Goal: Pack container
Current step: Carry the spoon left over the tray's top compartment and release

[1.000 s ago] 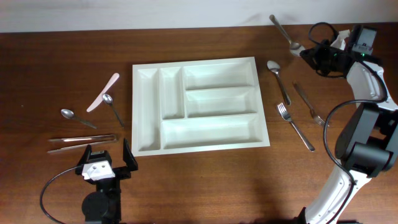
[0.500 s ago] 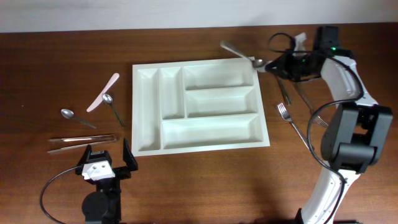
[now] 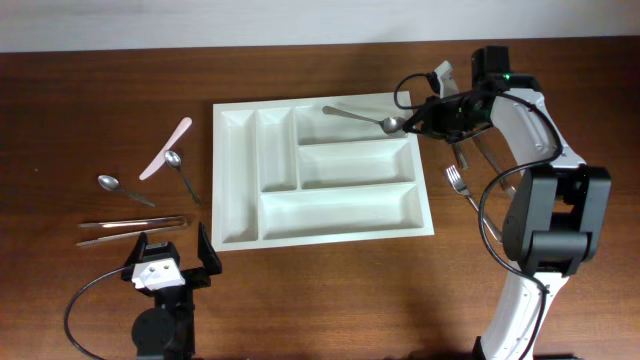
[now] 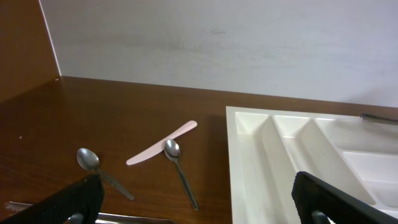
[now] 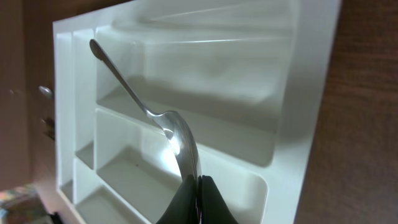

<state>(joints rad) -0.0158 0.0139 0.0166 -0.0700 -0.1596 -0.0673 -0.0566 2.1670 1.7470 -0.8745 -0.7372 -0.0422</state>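
The container [image 3: 340, 212] is a large white tray with five compartments in the middle of the table. My right gripper [image 3: 408, 122] is shut on the bowl end of a metal spoon [image 3: 360, 115]. The spoon's handle reaches left over the far right wide compartment. In the right wrist view the spoon [image 5: 177, 137] rises from the closed gripper [image 5: 199, 186], with the container [image 5: 311, 93] below it. My left gripper [image 3: 173, 250] stands open near the front left, with nothing between its fingers. In its own view the left gripper [image 4: 199, 208] faces the container's left rim [image 4: 233, 124].
Left of the tray lie a pink knife [image 3: 166, 148], a small spoon [image 3: 180, 170], a larger spoon [image 3: 122, 188] and metal tongs [image 3: 135, 228]. Right of the tray lie a fork [image 3: 470, 195] and other cutlery [image 3: 495, 165], partly under the right arm.
My right arm has swung left from the table's back right corner with the spoon, which now hangs over the tray. The left arm has not moved.
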